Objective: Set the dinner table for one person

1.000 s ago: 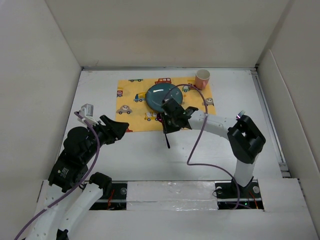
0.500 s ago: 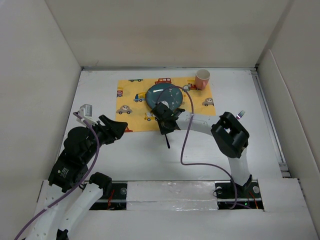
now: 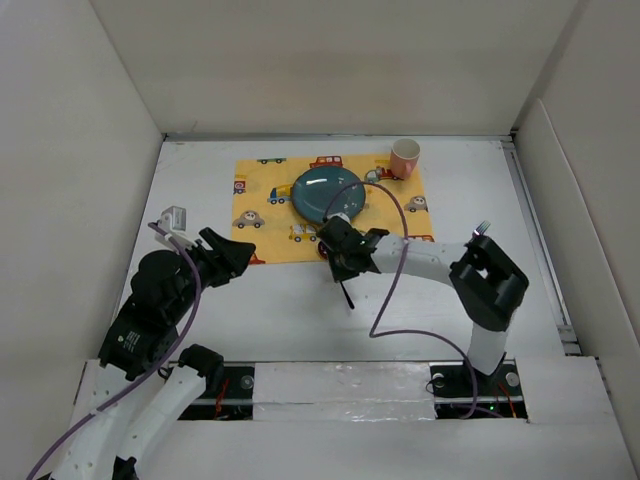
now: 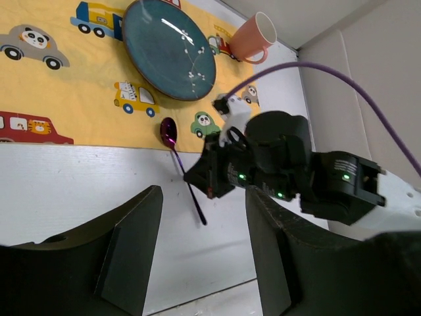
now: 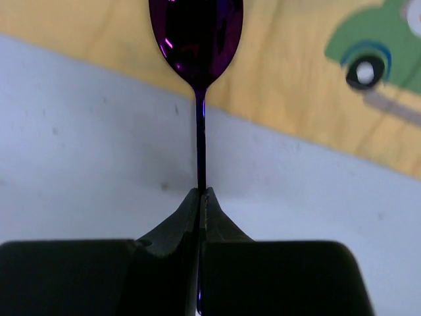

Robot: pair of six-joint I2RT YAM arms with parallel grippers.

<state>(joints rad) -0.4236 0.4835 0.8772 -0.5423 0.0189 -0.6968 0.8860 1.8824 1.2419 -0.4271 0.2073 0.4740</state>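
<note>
A purple spoon (image 5: 196, 33) lies with its bowl on the yellow car-print mat (image 3: 265, 200) and its thin handle on the white dinner table (image 3: 280, 310). My right gripper (image 5: 202, 193) is shut on that handle, low over the table; in the top view it (image 3: 340, 262) sits just below the teal plate (image 3: 328, 193). The spoon (image 4: 169, 131) also shows in the left wrist view, with the plate (image 4: 170, 56) and the pink mug (image 4: 253, 37) beyond it. My left gripper (image 3: 243, 258) hangs open and holds nothing, left of the spoon.
The pink mug (image 3: 404, 157) stands at the mat's far right corner. White walls enclose the table on three sides. A purple cable (image 3: 385, 300) loops from the right arm over the table. A small silvery pronged tip (image 3: 483, 228) shows beside the right arm's elbow.
My right gripper has gone from part open to shut on the spoon handle and shifted slightly toward the near side. The left arm has not moved.
</note>
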